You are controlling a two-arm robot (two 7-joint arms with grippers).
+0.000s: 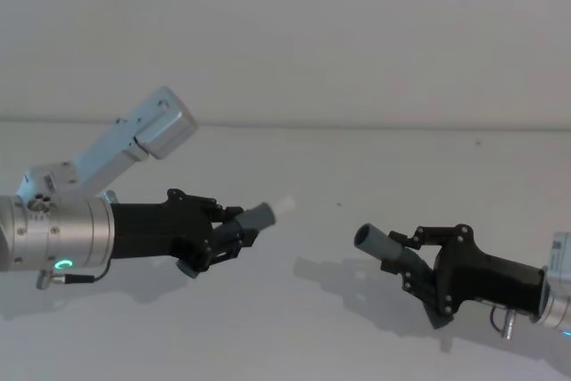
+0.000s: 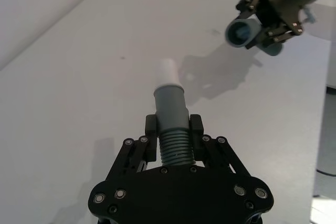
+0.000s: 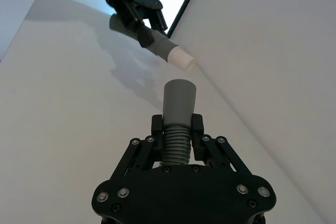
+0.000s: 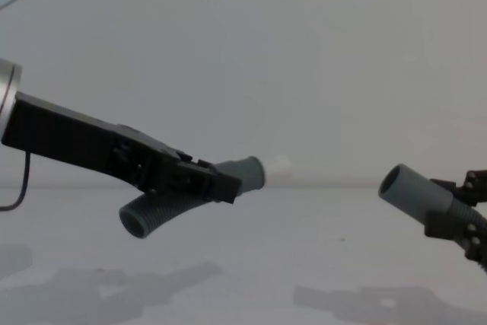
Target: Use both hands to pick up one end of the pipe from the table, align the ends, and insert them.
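Nearest the robot, the left pincer (image 1: 234, 231) reaches in from the left. Its fingers are closed firmly around the ribbed body of a short length of pipe (image 2: 174, 148), just behind the smooth cuff. The right pincer (image 1: 412, 260) reaches in from the right and is clamped the same way on its own ribbed length. Both pieces appear to be held above the bench (image 1: 321, 327), where their shadows fall. Below the left pincer, a bare ribbed end (image 4: 138, 222) hangs down and to the left.

Past the fingers, the white-tipped end (image 1: 268, 214) sticks out of the left pincer. Its long axis points right and slightly upward. The socket end (image 1: 379, 243) sticks out of the right pincer, with its open mouth facing left and tilted upward.

The two ends face each other across open space and are well apart. Their axes meet at a shallow angle instead of lying on one line. In the left wrist view, the socket sits off to one side of where the tip points. Insertion probably calls for levelling both axes first and then closing the gap. Neither arm looks clearly nearer the meeting point.

Beyond the ends, the white bench runs back to a pale wall (image 1: 357, 33).
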